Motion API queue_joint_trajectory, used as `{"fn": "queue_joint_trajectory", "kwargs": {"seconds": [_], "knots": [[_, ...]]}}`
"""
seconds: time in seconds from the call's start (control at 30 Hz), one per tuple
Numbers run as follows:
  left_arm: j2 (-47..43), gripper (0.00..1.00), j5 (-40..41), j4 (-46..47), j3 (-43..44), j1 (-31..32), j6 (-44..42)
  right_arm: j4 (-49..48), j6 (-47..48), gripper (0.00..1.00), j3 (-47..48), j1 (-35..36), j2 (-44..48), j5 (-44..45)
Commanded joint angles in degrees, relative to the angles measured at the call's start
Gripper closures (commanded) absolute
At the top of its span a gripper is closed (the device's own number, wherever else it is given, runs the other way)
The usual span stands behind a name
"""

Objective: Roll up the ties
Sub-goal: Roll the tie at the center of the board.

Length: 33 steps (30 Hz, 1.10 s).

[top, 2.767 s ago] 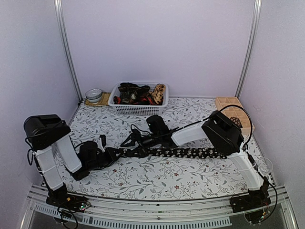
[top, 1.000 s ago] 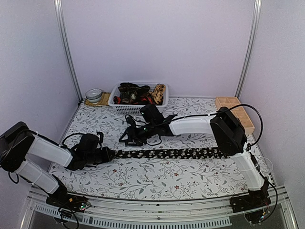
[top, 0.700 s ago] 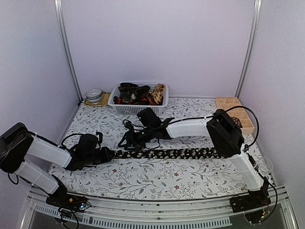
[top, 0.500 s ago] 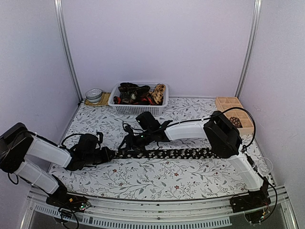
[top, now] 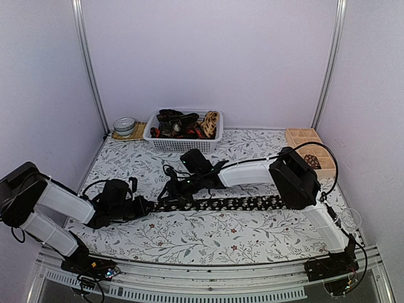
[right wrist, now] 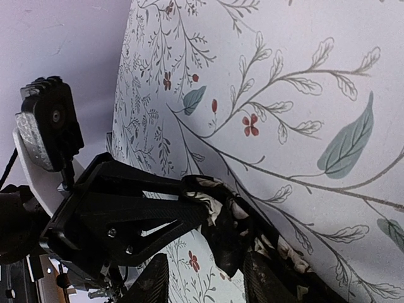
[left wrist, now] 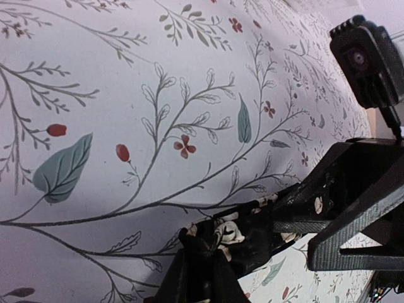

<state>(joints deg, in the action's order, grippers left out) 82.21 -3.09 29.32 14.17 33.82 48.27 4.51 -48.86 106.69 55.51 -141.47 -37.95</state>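
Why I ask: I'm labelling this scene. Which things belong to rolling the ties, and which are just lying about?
Job in hand: speckled black tie, laid out on the table; heap of ties in the white basket; left gripper pinching the tie's end; right gripper straddling it.
Lying about: wooden divided box (purpose unclear); round tin on its mat.

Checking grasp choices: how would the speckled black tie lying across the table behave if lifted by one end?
Probably floppy: the tie lies flat and its end bunches into folds. Likely light, thin cloth, so it would drape and sag rather than hold shape or roll.
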Motion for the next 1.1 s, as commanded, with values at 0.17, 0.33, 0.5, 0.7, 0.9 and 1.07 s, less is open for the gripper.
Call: {"fn": "queue_joint_trajectory", "kwargs": {"seconds": [0.17, 0.33, 0.5, 0.7, 0.9, 1.07], "knots": [[-0.57, 0.89, -2.75, 1.98, -0.65, -0.21, 0.92, -0.37, 0.42, 0.61, -2.54, 0.25, -4.59, 0.69], [0.26, 0.89, -3.02, 3.06, -0.7, 0.29, 1.36, -1.25, 0.17, 0.68, -4.0, 0.32, -3.84, 0.07], [0.96, 0.88, -2.93, 3.77, -0.64, 0.54, 1.67, -1.57, -0.01, 0.77, -5.03, 0.38, -3.08, 0.06], [0.43, 0.82, -1.86, 3.01, -0.82, 0.55, 1.65, -2.44, -0.6, 0.91, -5.71, 0.34, -2.77, -0.63], [-1.7, 0.76, 0.62, 1.04, -1.7, 0.53, 1.77, -2.75, -0.79, 0.95, -5.71, 0.34, -2.33, -0.81], [-1.32, 0.71, 0.32, 1.74, -2.02, 0.54, 1.8, -2.61, -1.05, 0.95, -5.41, 0.33, -2.61, -0.72]]}}
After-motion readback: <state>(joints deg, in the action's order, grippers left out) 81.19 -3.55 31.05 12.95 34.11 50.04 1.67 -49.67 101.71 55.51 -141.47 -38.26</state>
